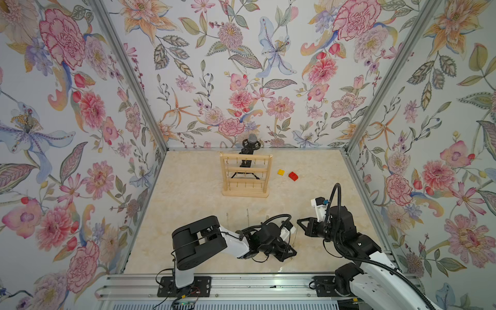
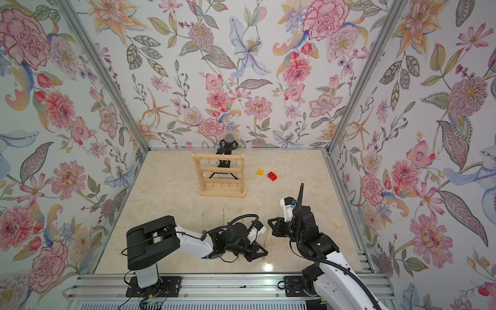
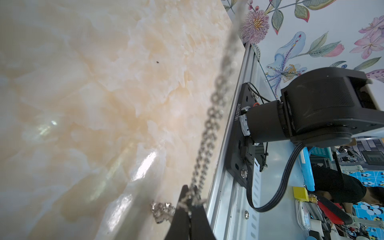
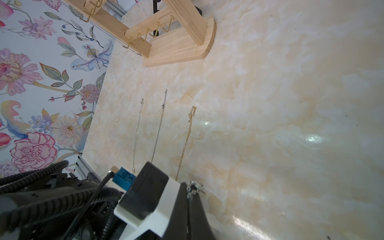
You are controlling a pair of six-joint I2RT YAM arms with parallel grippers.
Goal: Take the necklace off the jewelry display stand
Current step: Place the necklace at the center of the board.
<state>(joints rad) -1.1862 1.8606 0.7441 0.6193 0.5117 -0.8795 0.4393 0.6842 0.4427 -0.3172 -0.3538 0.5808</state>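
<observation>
The pale wooden jewelry display stand (image 1: 245, 174) (image 2: 220, 174) stands at the back of the table; its base and hooked rails also show in the right wrist view (image 4: 176, 41). A silver chain necklace (image 3: 209, 116) is stretched between my two grippers, low over the table's front. In a top view it shows as a thin line (image 1: 296, 236). My left gripper (image 3: 190, 200) (image 1: 294, 251) is shut on one end, with a small bunch of links beside the fingertips. My right gripper (image 4: 192, 190) (image 1: 298, 221) is shut on the other end.
Two silver chains (image 4: 137, 133) (image 4: 159, 126) and a gold one (image 4: 187, 141) lie straight on the marble table in front of the stand. A yellow brick (image 1: 281, 172) and a red brick (image 1: 293, 176) lie right of the stand. A black microphone tripod (image 1: 251, 142) stands behind it.
</observation>
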